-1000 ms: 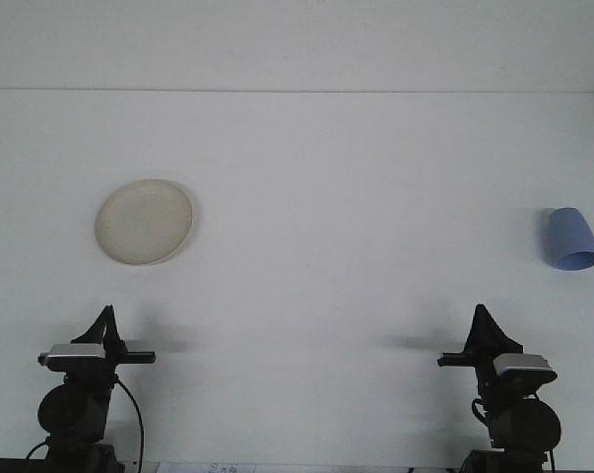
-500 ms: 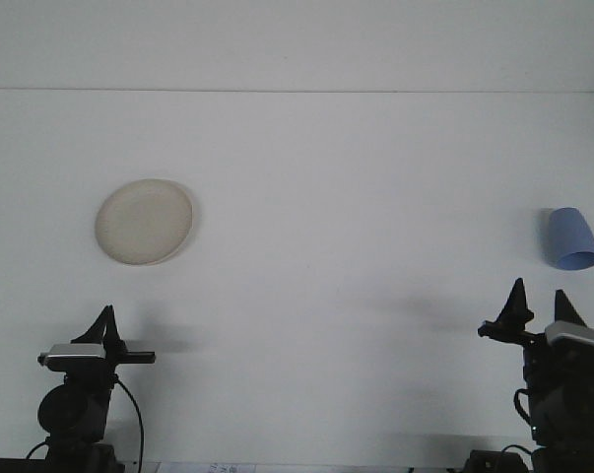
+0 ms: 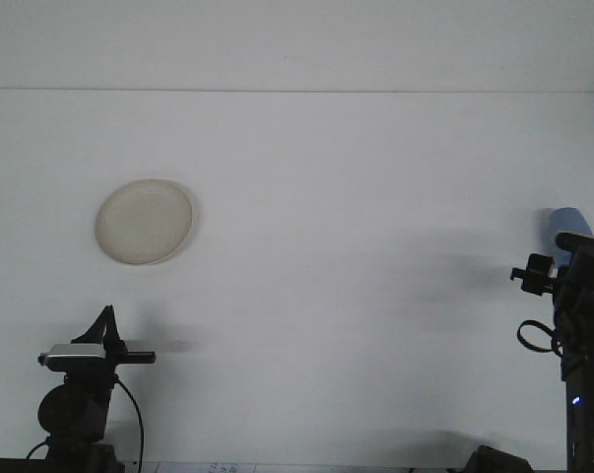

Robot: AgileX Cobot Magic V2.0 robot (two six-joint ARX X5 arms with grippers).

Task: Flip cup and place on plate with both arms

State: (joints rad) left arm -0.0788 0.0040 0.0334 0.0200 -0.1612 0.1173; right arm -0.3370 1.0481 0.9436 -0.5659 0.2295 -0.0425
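While L gripper (image 3: 104,317) sits pinched closed, R arm (image 3: 582,296) hides blue cup (image 3: 564,219); R grip state unclear.

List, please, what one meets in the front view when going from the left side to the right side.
Left gripper → plate → bare table → blue cup, partly hidden behind the right arm at the right edge.

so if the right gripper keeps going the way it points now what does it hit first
Most likely the blue cup. The right arm reaches forward at the table's right edge, its end right in front of the cup and hiding most of it. Depth is unclear, so contact can't be ruled out.
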